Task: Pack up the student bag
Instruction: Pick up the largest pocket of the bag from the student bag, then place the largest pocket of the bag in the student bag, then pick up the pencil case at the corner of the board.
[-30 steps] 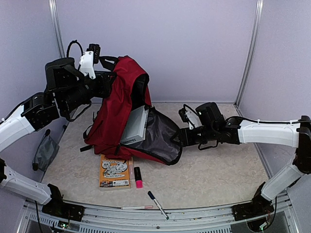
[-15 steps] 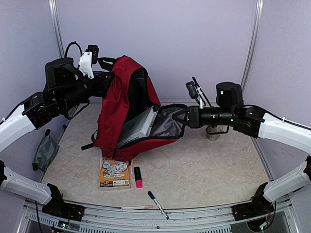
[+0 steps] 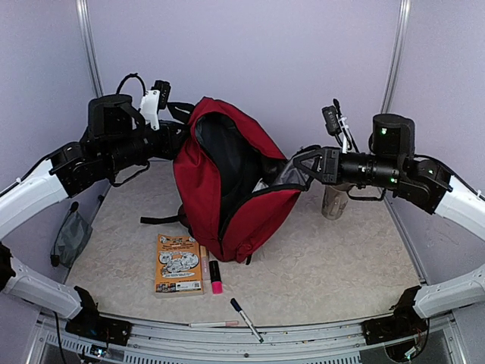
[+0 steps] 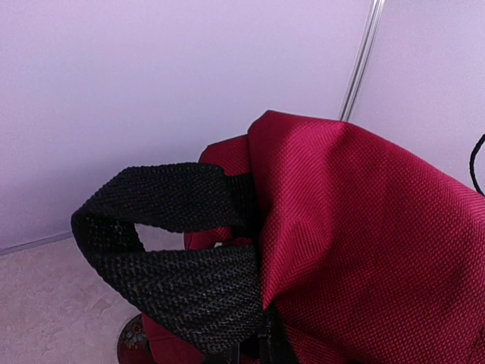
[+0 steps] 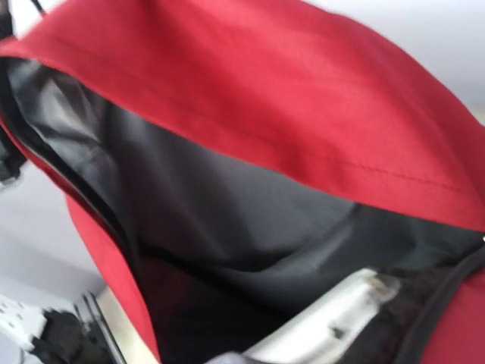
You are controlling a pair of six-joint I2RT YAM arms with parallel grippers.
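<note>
1. The large dark red fabric student bag (image 3: 227,193) stands upright on the beige surface (image 3: 348,258), mouth gaping.
2. The left claw (image 3: 180,141) is clamped tight on its black webbing top strap (image 4: 174,197).
3. The right claw (image 3: 297,167) is pinched closed on the opening's grey-lined edge.

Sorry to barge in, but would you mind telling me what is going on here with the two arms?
The two arms are holding a large dark red fabric backpack upright and open between them. The left gripper is shut on its black woven top handle, and the right gripper is shut on the grey-lined edge of the opening, pulling it wide. An orange paperback book, a pink highlighter and a black-capped pen lie on the table in front, not yet packed.
</note>
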